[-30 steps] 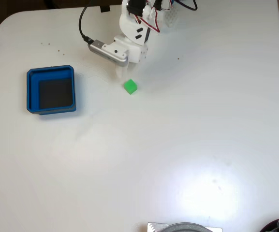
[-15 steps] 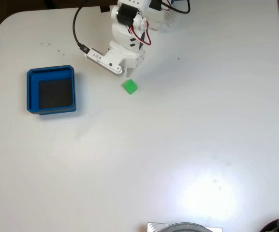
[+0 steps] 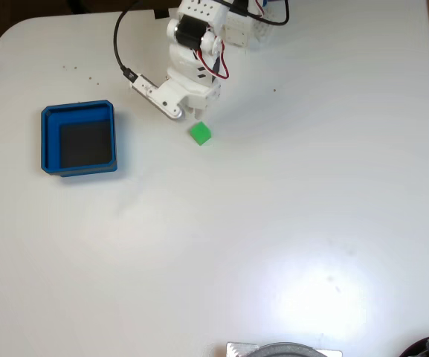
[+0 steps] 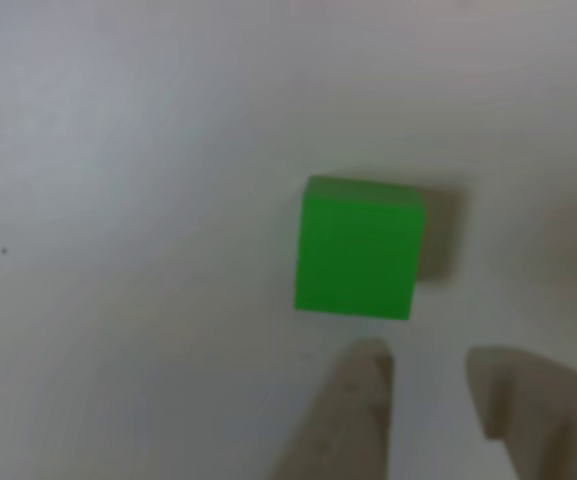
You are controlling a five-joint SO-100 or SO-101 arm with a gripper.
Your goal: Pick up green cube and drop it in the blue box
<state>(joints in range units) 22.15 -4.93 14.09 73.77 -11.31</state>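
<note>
Green cube [image 4: 358, 248]: ungrasped, on table; our gripper [image 4: 423, 380] slightly parted, empty; blue box [image 3: 47, 141] awaits.

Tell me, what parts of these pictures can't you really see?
- End effector: other view, blurred, and the bottom edge cuts it off.
- Green cube: fixed view, too small to show detail.
- Grey round thing: fixed view, cut by the bottom edge.
- Blue box: its floor is too dark to read.

A white table [image 3: 288, 223] is carrying two things. The green cube [image 3: 200, 134] and the blue box [image 3: 78, 138] are sitting well apart on it.
</note>
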